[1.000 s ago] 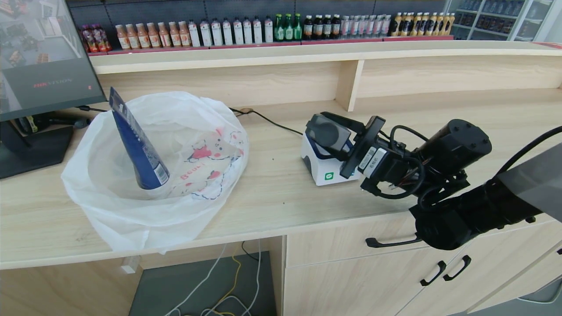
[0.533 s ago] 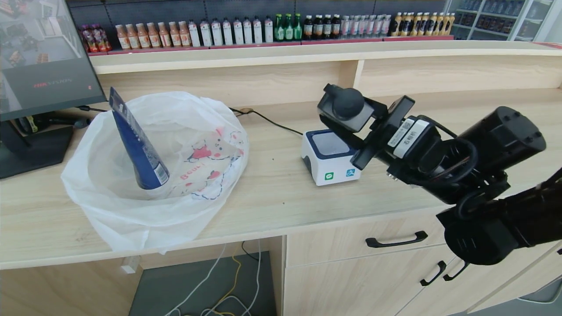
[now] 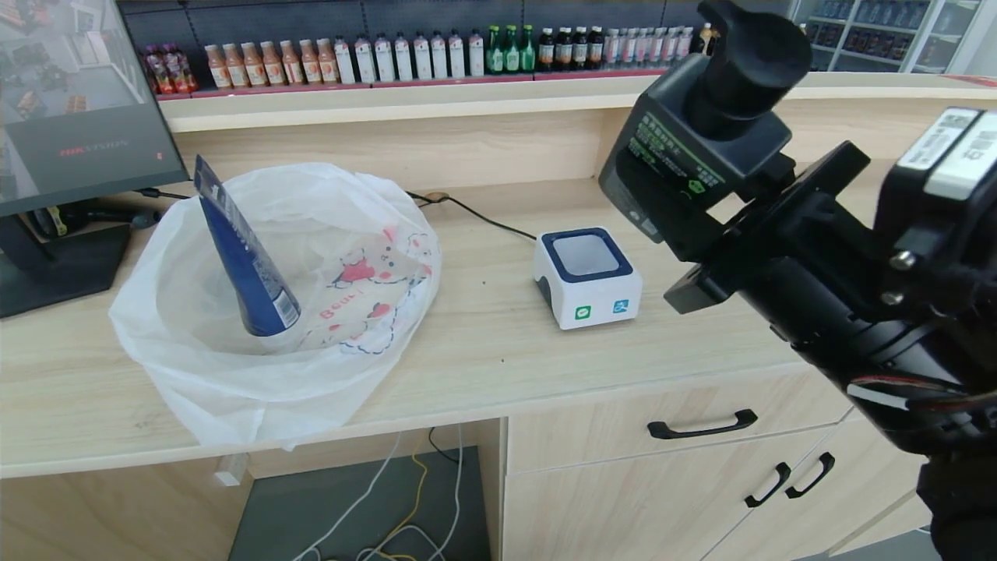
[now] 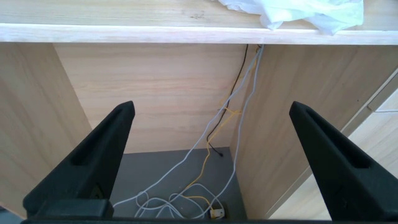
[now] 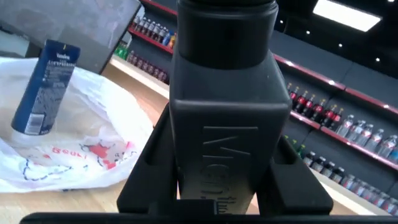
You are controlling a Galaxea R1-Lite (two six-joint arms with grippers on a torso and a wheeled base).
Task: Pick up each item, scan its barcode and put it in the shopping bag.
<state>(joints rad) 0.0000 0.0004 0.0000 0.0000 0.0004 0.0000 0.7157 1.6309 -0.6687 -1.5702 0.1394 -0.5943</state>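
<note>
Blue tube (image 3: 248,265) in shopping bag (image 3: 234,389) — right gripper (image 3: 732,218) clamps dark bottle (image 3: 693,148), bagging left — left gripper (image 4: 211,109) spread, empty.

We count one shopping bag (image 3: 234,389), one blue tube (image 3: 248,261) standing in it, one dark bottle (image 3: 689,152), one white scanner (image 3: 588,284), one monitor (image 3: 70,101) and three black handles (image 3: 701,428); the shelf bottles (image 3: 467,53) are too small for us to tally.
</note>
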